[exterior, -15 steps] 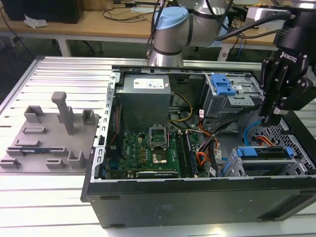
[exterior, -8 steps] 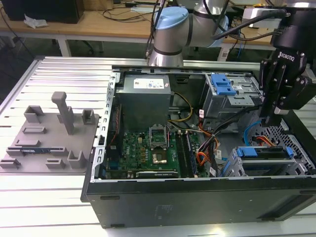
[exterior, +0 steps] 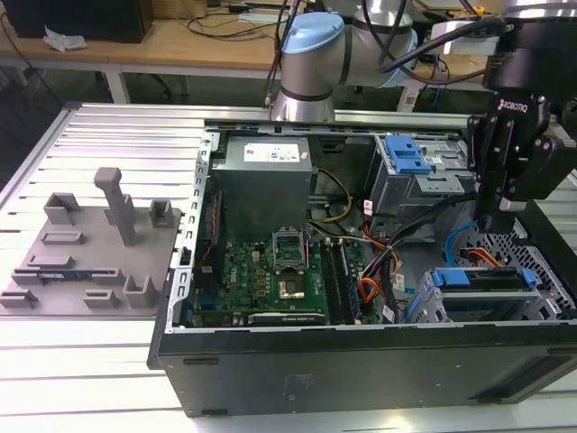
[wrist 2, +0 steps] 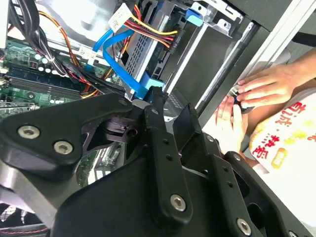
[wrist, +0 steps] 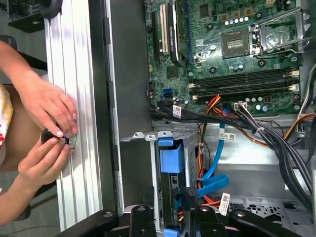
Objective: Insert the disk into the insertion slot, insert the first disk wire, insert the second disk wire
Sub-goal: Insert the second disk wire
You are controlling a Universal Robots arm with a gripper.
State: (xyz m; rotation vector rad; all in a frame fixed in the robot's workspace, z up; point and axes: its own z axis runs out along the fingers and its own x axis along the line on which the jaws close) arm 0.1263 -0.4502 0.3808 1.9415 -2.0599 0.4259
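STEP: first disk wire insertion | END EFFECTOR (exterior: 507, 213): right of frame, above the seated disk (exterior: 478, 278); fingers part open | WIRE: first disk wire (wrist 2: 116, 54) loops beside insertion slot (exterior: 433, 302) | ADVICE: align plug squarely, press gently.

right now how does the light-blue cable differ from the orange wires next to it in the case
The light-blue cable is a single flat ribbon, while the orange wires are thin round strands bundled with other coloured wires. The light-blue cable bends in a wide loop beside the drive cage; the orange wires run straighter from the motherboard side. Both lie loose inside the open case, near the gripper.
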